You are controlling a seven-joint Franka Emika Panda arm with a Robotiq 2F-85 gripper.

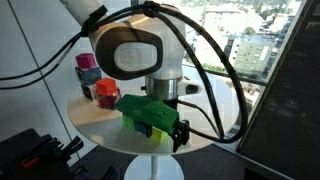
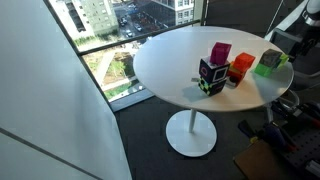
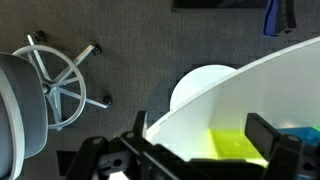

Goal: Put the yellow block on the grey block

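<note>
Since the pincer (image 3: pixel 205 142) hung released over the tabletop (image 3: pixel 200 110), its fingers well apart on either side of the yellow block (image 3: pixel 236 147), the step in hand looked like the grasp itself. In the wrist view the block lay on the tabletop near its edge, closer to one finger (image 3: pixel 272 138) than to the other. A small sideways correction ahead of closing would likely have kept it from being nudged or twisted. Coming straight down until the pads spanned two flat faces, then closing gently, seemed the sound way. A skewed approach risked pinching a corner and tipping the block towards the rim.

In an exterior view the block showed beneath the pincer (image 1: pixel 160 122), low above the tabletop. The other cubes (image 2: pixel 222 68) stood in a tight group near it, off to one side. What appeared to be the grey block (image 2: pixel 234 80) sat just beside an orange-red cube (image 2: pixel 241 66), though it was too small to be sure. Given that crowding, a clear lift and then a level, centred descent over the grey block would probably have been needed to spare its neighbours.
</note>
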